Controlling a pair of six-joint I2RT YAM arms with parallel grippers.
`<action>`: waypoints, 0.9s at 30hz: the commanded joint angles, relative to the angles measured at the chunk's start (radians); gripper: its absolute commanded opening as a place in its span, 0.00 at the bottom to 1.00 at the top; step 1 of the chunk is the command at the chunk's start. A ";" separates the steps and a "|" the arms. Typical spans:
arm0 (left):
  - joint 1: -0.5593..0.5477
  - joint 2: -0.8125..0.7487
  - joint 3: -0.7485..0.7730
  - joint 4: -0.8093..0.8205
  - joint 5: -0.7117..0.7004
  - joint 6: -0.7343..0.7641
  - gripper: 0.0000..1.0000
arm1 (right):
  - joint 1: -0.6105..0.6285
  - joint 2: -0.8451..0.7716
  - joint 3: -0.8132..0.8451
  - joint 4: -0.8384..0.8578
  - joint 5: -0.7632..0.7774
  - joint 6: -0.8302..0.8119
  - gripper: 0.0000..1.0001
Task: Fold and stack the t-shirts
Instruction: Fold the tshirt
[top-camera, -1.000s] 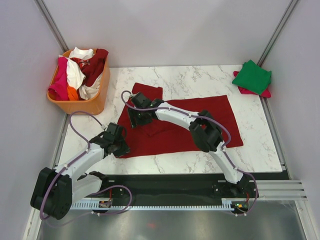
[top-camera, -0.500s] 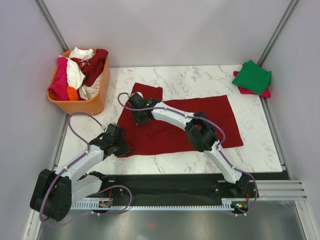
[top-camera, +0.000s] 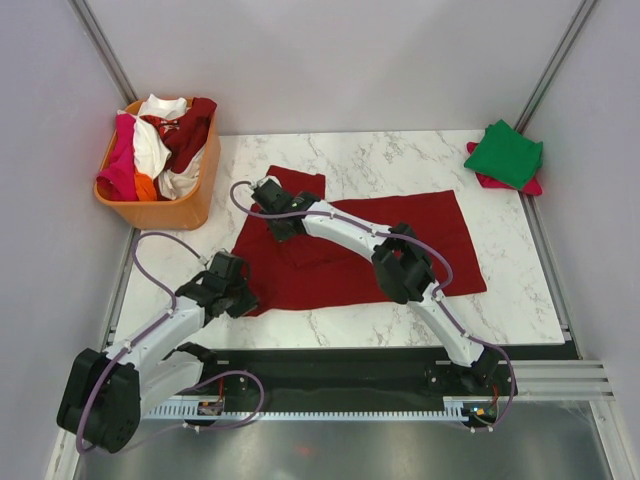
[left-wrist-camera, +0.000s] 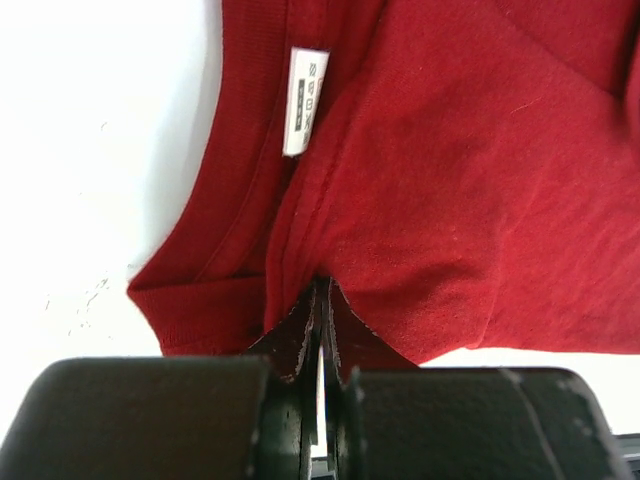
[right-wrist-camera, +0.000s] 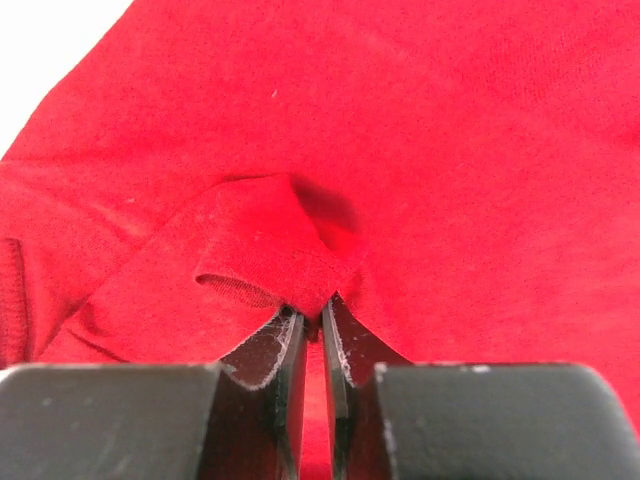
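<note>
A dark red t-shirt (top-camera: 420, 235) lies spread flat on the marble table (top-camera: 380, 155), with one sleeve (top-camera: 300, 181) pointing to the far side. My left gripper (top-camera: 243, 300) is at the shirt's near left corner. In the left wrist view this gripper (left-wrist-camera: 322, 292) is shut on the cloth's edge, just below the white neck label (left-wrist-camera: 304, 100). My right arm reaches across the shirt to its far left part, close to the sleeve. There the right gripper (top-camera: 270, 208) is shut on a small raised fold of red cloth (right-wrist-camera: 270, 262), pinched at its tips (right-wrist-camera: 312, 308).
An orange basket (top-camera: 188, 208) at the far left holds several crumpled shirts in white, pink, orange and dark red. A folded green shirt (top-camera: 505, 152) lies on a pink-red one (top-camera: 530, 186) at the far right corner. Metal posts stand at both back corners.
Both grippers have closed on the dark red shirt. The right gripper has moved toward the far left, near the sleeve. The left gripper has stayed in place.
</note>
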 joint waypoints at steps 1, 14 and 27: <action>-0.004 -0.022 -0.012 -0.062 0.007 -0.029 0.02 | 0.003 -0.014 0.065 0.001 0.107 -0.139 0.17; -0.004 -0.013 0.010 -0.104 -0.004 -0.016 0.02 | -0.126 0.040 0.109 0.039 0.273 -0.268 0.98; -0.006 -0.012 0.014 -0.115 -0.012 -0.015 0.02 | -0.055 -0.399 -0.475 0.200 -0.158 -0.112 0.86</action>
